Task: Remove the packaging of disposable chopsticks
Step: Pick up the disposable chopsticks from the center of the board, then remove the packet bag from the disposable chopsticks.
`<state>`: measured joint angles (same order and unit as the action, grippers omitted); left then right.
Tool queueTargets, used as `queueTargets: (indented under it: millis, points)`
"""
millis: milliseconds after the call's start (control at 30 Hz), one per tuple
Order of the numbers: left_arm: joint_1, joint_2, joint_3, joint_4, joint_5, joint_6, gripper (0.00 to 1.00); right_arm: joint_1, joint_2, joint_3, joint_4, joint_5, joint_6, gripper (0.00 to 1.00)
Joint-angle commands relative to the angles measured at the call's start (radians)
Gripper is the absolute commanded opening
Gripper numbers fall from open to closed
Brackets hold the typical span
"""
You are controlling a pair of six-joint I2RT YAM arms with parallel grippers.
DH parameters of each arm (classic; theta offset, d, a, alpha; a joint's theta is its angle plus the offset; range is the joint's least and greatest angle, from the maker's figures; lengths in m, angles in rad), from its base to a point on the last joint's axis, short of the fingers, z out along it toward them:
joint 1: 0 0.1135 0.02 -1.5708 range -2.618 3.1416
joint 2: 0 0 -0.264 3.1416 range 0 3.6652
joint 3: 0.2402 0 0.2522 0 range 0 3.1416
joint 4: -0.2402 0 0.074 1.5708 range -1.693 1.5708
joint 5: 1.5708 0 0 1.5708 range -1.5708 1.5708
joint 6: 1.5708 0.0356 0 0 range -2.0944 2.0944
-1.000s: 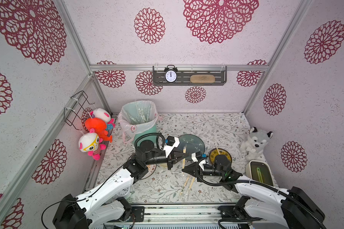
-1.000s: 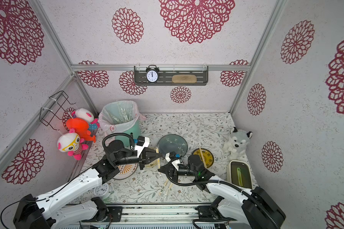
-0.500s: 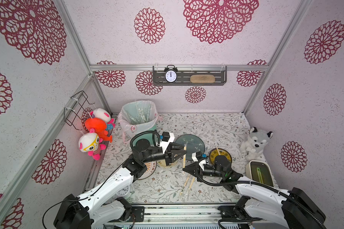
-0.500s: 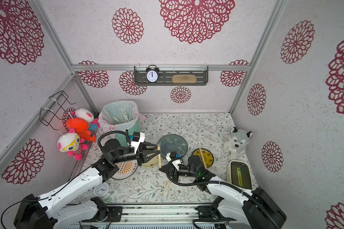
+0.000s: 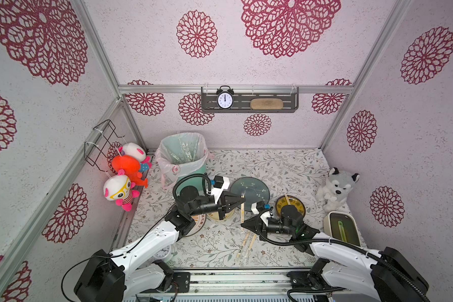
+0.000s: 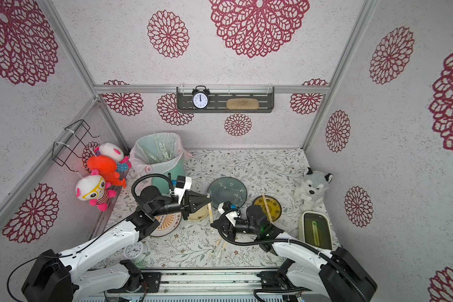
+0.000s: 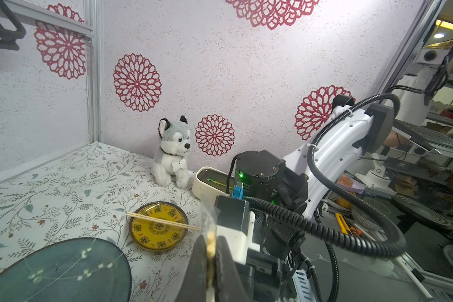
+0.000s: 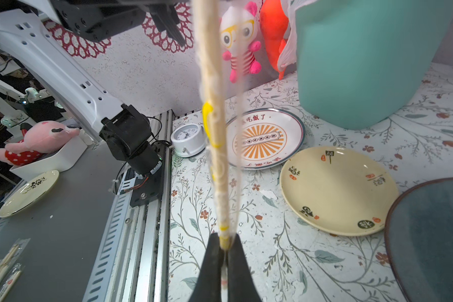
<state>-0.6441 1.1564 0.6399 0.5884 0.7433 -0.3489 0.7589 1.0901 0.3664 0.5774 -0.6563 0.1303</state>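
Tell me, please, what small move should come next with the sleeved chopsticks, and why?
Probably open the left gripper for a fresh grip while the right gripper holds the sticks: both are shut on opposite ends of the pale bamboo chopstick pair in its clear plastic sleeve, so parting them should start stripping the sleeve.

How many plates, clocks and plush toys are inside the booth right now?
Plates: 4 (dark teal plate, yellow plate, cream plate, sunburst plate)
Clocks: 2 (black clock on the shelf, white clock on the table)
Plush toys: 4 (husky, orange plush, pink-white plush, goggled plush)
Total: 10
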Motion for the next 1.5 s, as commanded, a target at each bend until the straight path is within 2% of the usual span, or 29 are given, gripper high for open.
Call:
queueTargets:
  millis: [0,200,367,600,800,933,1033,1100,1233,1367,1467]
  points:
    - [-0.004,-0.005,-0.065,0.007,-0.034,-0.006,0.00,0.000,-0.045,0.031,0.074,0.027,0.000,0.00]
    - [-0.038,0.035,-0.117,0.034,-0.040,-0.006,0.01,0.000,-0.091,0.049,0.037,0.065,-0.011,0.00]
    - [-0.081,0.029,-0.163,0.036,-0.081,0.018,0.07,0.000,-0.088,0.057,0.045,0.094,-0.014,0.00]
    - [-0.100,0.022,-0.189,0.007,-0.071,0.069,0.09,0.000,-0.036,0.079,0.052,0.129,-0.029,0.00]
    - [-0.127,0.057,-0.232,0.021,-0.107,0.098,0.14,0.000,0.001,0.079,0.087,0.122,-0.030,0.00]
    - [-0.129,0.054,-0.264,0.043,-0.146,0.099,0.08,0.000,-0.007,0.086,0.085,0.100,-0.027,0.00]
    - [-0.127,0.058,-0.264,0.050,-0.139,0.093,0.08,0.002,-0.009,0.087,0.066,0.091,-0.026,0.00]
    - [-0.127,0.039,-0.256,0.058,-0.129,0.087,0.18,0.005,-0.009,0.078,0.056,0.100,-0.027,0.00]
    - [-0.115,-0.058,-0.184,-0.037,-0.113,0.112,0.50,0.009,0.009,0.055,0.070,0.101,-0.017,0.00]
    - [-0.105,-0.141,-0.086,-0.174,-0.161,0.162,0.60,0.034,0.035,0.069,0.030,0.126,-0.031,0.00]
    - [-0.099,-0.168,-0.034,-0.230,-0.220,0.186,0.62,0.051,0.044,0.078,0.015,0.138,-0.043,0.00]
